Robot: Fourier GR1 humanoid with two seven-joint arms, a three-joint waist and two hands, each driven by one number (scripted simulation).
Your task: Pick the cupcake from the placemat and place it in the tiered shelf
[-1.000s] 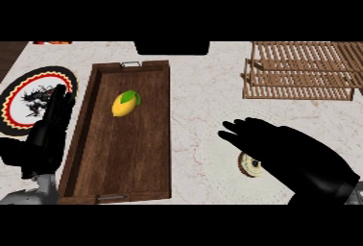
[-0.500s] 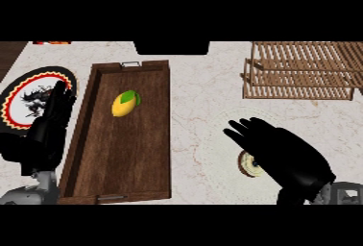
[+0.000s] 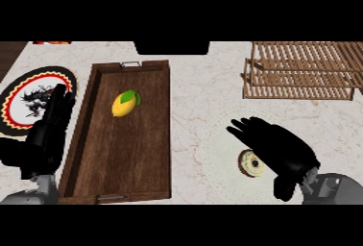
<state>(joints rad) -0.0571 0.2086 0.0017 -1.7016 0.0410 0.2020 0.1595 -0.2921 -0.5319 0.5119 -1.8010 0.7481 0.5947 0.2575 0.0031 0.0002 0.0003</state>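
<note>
The cupcake [image 3: 249, 162] shows as a small round brown and cream shape on a pale round placemat [image 3: 225, 126] at the lower right of the counter. My right hand [image 3: 278, 149] hovers over it with straight fingers, covering its right side. The wooden tiered shelf [image 3: 303, 70] stands at the upper right, apart from the hand. My left hand [image 3: 47, 129] rests open at the left edge, fingers up, beside the tray.
A long dark wooden tray [image 3: 127, 158] lies in the middle-left with a yellow and green fruit [image 3: 125, 103] in it. A round black, red and white plate [image 3: 28, 98] sits at the far left. A dark object [image 3: 172, 47] is at the top centre.
My right hand has moved in toward the left and now lies lower over the cupcake. The left hand stays where it was.
</note>
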